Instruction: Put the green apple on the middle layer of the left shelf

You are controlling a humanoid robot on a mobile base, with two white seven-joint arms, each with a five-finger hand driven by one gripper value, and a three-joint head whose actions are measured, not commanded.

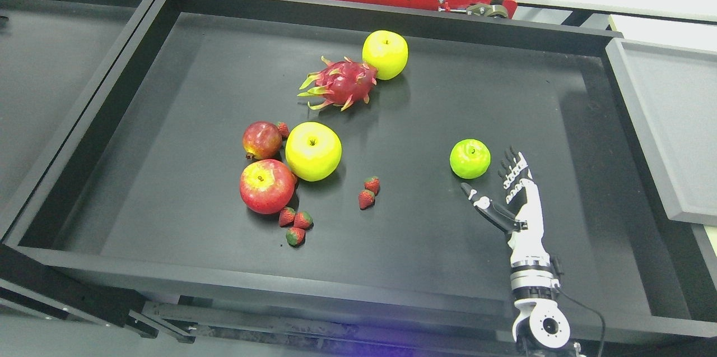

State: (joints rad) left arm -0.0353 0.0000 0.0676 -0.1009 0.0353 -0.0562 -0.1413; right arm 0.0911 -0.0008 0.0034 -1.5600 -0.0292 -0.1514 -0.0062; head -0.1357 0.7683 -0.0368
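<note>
Green apple, small, round and glossy, sits on the black matte tray just left of the white-and-black right hand, whose fingers are spread and hold nothing, thumb angled out beneath the fruit. Closing off-centre could likely nudge it into a roll toward the two red strawberries further left. Its stem dimple faces up; being near-spherical, it has no real long axis.
</note>
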